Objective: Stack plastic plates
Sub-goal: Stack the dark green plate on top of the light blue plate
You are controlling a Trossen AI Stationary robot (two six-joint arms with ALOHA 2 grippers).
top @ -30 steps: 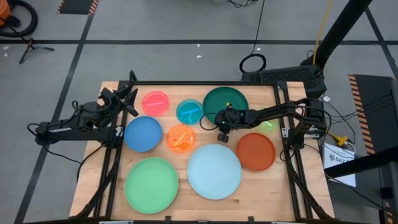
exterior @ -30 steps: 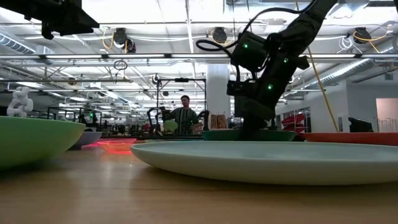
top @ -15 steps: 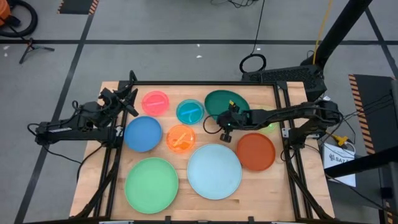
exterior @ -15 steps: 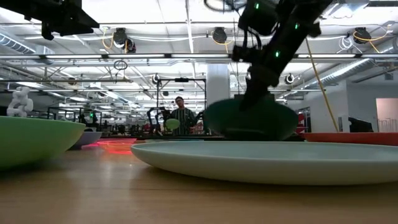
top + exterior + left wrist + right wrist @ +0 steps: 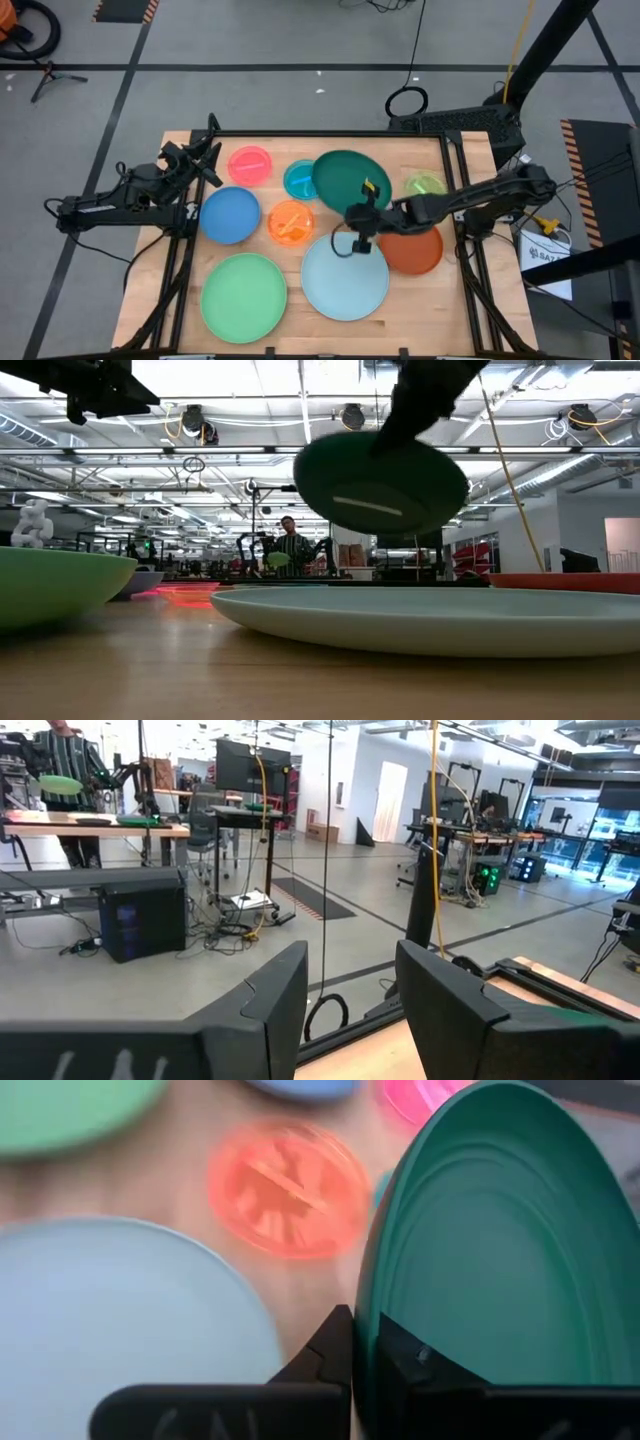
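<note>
High view is showing the right gripper (image 5: 362, 215) clamping the near rim of the dark green plate (image 5: 345, 178) and holding it clear of the table (image 5: 430, 150), tilted, with the plate reaching away from the claw toward the table's back edge. The light blue plate (image 5: 345, 275) is lying just in front of the claw, partly beneath it, and the red-orange plate (image 5: 412, 243) is sitting just beside the claw on the arm's side. The left gripper (image 5: 207, 160) is waiting well apart, past the pink plate (image 5: 250, 163), with its fingers parted and nothing between them.

To do this step well, I judge the carried plate should be going onto one of the large plates, most likely the light blue one below the claw: level it first, centre it over that plate, lower until the rims are nesting, and only then let go. The pinch is on the rim alone, so a quick swing could be letting the plate pivot or slip.

In the right wrist view the dark green plate (image 5: 490, 1250) is filling the right part of the frame beyond the fingers (image 5: 330, 1350), so the drop spot is partly masked. In the low view the claw itself is cut off above the plate (image 5: 380, 480). The cyan plate (image 5: 302, 180) is partly covered by the lifted plate.
</note>
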